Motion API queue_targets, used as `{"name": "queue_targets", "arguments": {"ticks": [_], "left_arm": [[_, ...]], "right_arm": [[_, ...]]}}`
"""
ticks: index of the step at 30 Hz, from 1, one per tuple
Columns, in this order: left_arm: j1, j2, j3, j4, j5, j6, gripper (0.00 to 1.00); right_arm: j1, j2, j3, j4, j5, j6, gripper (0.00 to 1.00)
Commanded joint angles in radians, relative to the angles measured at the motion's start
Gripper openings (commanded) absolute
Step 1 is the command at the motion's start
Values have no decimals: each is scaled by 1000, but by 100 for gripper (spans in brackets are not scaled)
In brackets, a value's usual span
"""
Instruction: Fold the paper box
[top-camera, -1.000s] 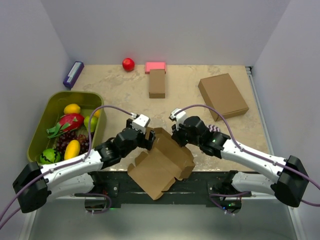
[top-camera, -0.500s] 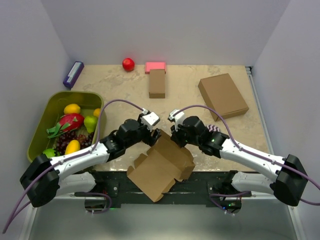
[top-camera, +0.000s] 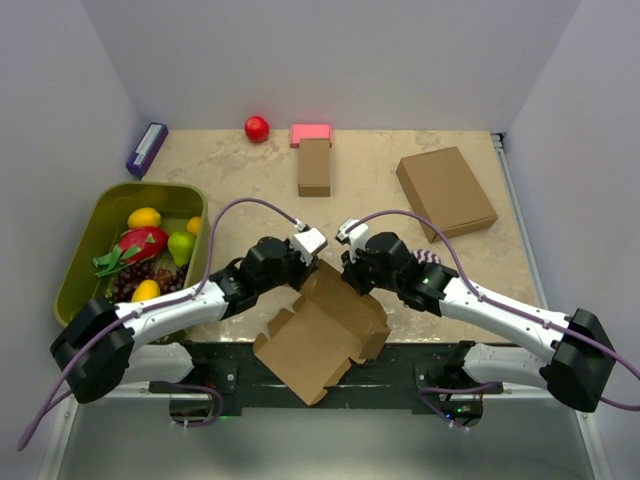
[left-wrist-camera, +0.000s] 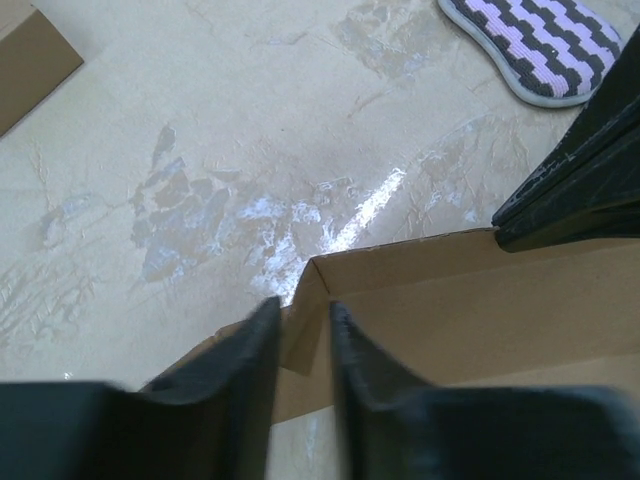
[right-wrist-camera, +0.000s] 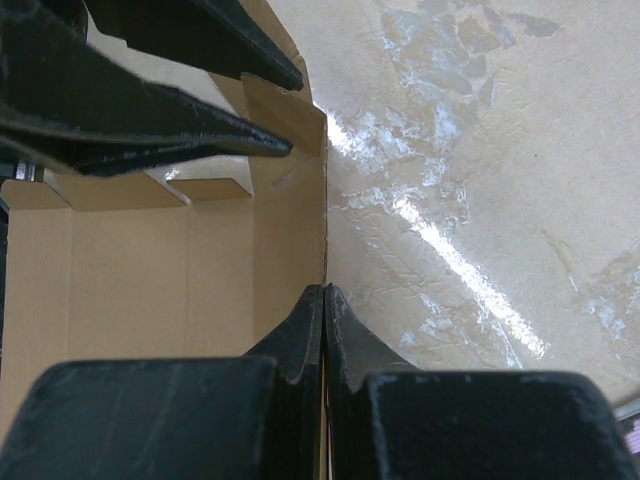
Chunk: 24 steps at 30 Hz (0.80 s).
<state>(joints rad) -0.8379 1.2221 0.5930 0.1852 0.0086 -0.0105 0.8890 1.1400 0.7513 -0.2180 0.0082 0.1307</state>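
The paper box (top-camera: 320, 335) is a brown die-cut sheet, partly folded up, lying at the table's near edge between the two arms. My left gripper (top-camera: 312, 262) is at its far corner. In the left wrist view its jaws (left-wrist-camera: 302, 305) stand a narrow way apart with a corner flap of the box (left-wrist-camera: 450, 300) between them, not yet pinched. My right gripper (top-camera: 348, 280) holds the box's far right wall. In the right wrist view it (right-wrist-camera: 324, 290) is shut on the thin edge of that cardboard wall (right-wrist-camera: 150, 260). The left gripper's dark fingers (right-wrist-camera: 150, 110) show just beyond.
A green bin (top-camera: 100, 215) of fruit stands at the left. A larger brown box (top-camera: 446, 192) and a narrow brown box (top-camera: 314, 167) lie farther back, with a pink block (top-camera: 311, 132), a red ball (top-camera: 257, 128) and a purple item (top-camera: 147, 148). A striped pad (left-wrist-camera: 535, 45) lies by the right arm.
My left gripper has moved right and forward to the box's far corner, and its jaws have closed in from wide open around the flap. The right gripper has kept its hold.
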Motion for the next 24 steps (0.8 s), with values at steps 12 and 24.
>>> {"name": "queue_targets", "arguments": {"ticks": [12,24], "left_arm": [[5,-13,16,204,-267,64,0],[5,34,-18,493,-455,94,0]], "right_arm": [[-2,-89,216,-122,298,236,75],[-2,-189,-21,259,268,984,93]]}}
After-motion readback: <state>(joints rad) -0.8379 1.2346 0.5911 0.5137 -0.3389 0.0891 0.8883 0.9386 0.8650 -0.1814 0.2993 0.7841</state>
